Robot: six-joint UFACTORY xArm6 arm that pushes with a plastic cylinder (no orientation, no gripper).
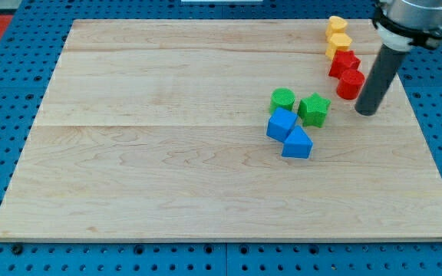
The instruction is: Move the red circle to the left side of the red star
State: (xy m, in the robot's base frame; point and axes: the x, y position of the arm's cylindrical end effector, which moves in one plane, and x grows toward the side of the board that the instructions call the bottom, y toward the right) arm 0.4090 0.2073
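Moving upright, red circle (350, 84) just left of my tip (367, 112).

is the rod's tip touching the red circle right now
Cannot tell. In the camera view my tip sits just to the view's right of the red circle, below the red star, but no clear gap or contact shows between them.
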